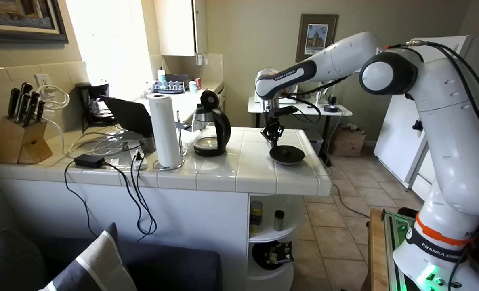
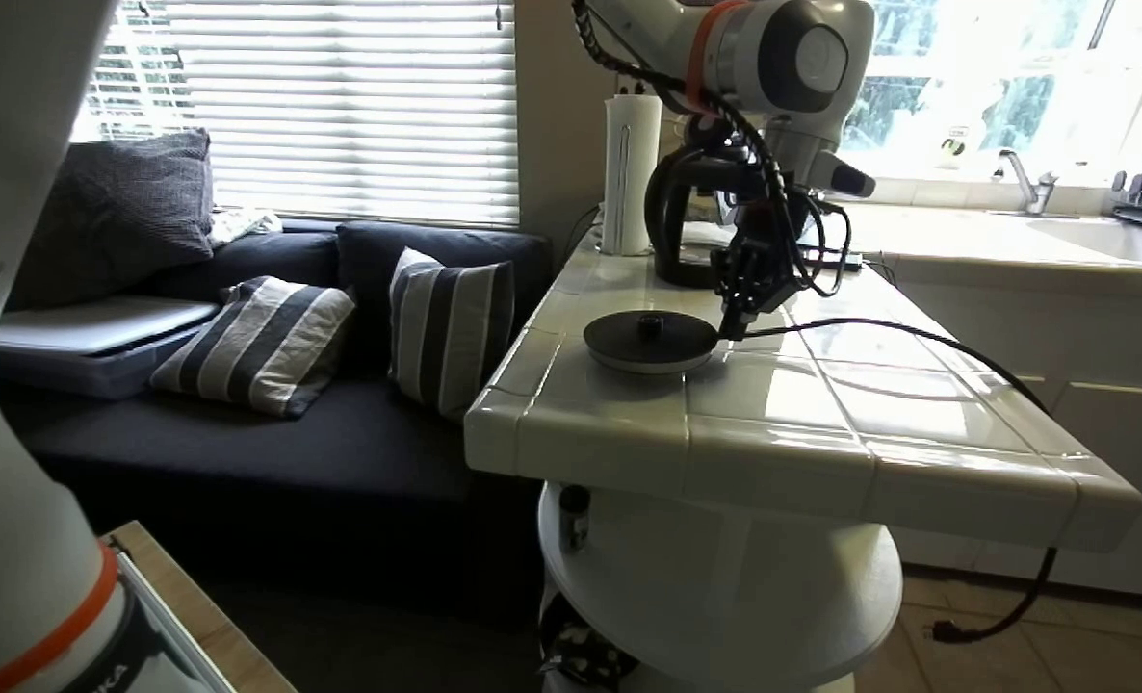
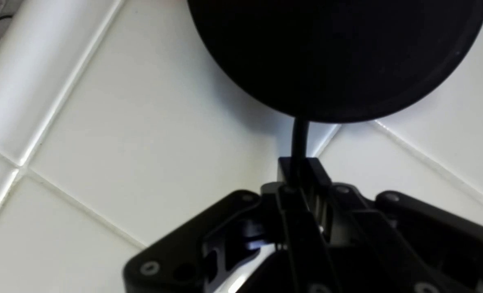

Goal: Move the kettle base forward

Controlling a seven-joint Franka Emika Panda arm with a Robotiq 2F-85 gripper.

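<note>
Your arm (image 2: pixel 3 452) stands nearest the camera in an exterior view, its pale column along the left edge. You have the white-tiled desk (image 1: pixel 255 171) beneath its far end. On that desk, near a paper towel roll (image 1: pixel 163 131), stands the kettle (image 1: pixel 222 129), clear-sided with a dark handle. The kettle base (image 1: pixel 286 155), a flat black disc with a small knob in its middle, is well apart from the kettle, toward the end of the desk. Your fingers (image 3: pixel 315 171) point down just beside its rim, apart from it, and are drawn together on the thin black cord (image 3: pixel 300 136); the dark wrist view makes it hard to judge how firmly. Past them the cord runs over the desk to its edge.
</note>
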